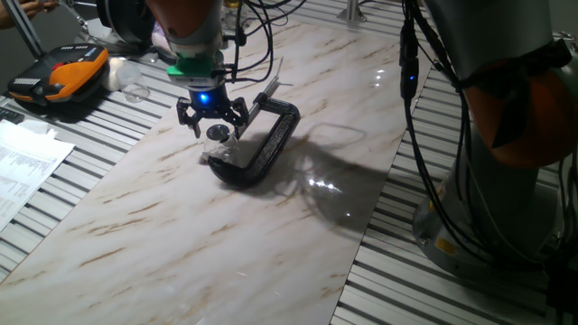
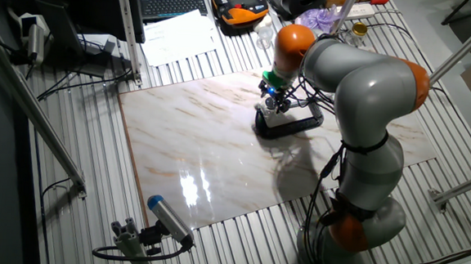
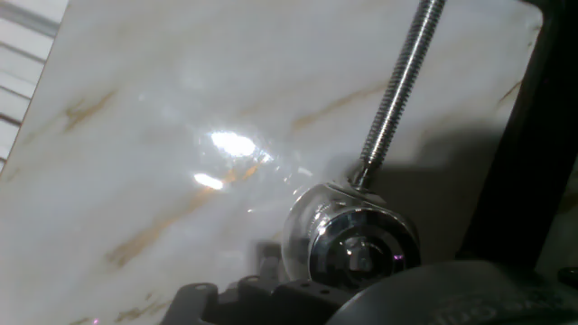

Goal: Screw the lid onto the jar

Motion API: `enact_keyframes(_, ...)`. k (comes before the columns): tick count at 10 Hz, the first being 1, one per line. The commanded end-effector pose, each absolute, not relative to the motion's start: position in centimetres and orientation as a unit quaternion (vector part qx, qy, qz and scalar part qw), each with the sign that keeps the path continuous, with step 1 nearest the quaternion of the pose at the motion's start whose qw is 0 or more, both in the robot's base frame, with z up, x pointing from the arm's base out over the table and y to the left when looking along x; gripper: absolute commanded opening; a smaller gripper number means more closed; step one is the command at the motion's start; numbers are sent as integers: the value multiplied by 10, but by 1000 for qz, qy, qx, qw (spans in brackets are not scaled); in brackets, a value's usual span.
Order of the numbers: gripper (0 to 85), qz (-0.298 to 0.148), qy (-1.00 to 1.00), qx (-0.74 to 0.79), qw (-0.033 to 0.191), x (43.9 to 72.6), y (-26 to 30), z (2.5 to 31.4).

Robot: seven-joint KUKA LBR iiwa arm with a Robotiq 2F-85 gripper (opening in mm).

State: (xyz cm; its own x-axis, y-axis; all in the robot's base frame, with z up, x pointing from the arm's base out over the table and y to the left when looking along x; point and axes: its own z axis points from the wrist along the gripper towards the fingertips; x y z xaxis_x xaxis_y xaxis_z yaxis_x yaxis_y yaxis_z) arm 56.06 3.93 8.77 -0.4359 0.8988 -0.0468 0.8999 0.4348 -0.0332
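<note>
Nearest me in the hand view: the small clear cylindrical jar [image 3: 307, 221] with the shiny round silvery lid [image 3: 363, 248] on its mouth, pressed by the steel screw rod [image 3: 397, 90] of the big black C-clamp [image 3: 524, 153].

I count one jar, one lid, one clamp on the slab.

One fixed view shows the black two-finger gripper [image 1: 211, 119] spread just above the jar [image 1: 219, 135], fingers apart; I cannot tell whether they touch it. The clamp [image 1: 262, 144] lies on the marble slab [image 1: 181, 235], with bare slab near and left.

Farther off, the other fixed view shows the slab's [image 2: 185, 145] edges, all well apart from the clamp [image 2: 289, 123].
</note>
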Motion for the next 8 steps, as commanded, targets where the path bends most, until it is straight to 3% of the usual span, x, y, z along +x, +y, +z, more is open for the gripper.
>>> enact_keyframes(1, 850, -49, 887, 459, 19, 559, 40, 94)
enact_keyframes(4, 850, -41, 960, 275, 27, 557, 47, 107)
enact_keyframes(5, 850, -37, 982, 182, 42, 557, 49, 108)
enact_keyframes(6, 680, -28, 997, 58, 51, 557, 51, 108)
enact_keyframes(7, 680, -13, 999, 7, 38, 558, 53, 108)
enact_keyframes(8, 510, -12, 999, -31, 24, 558, 53, 108)
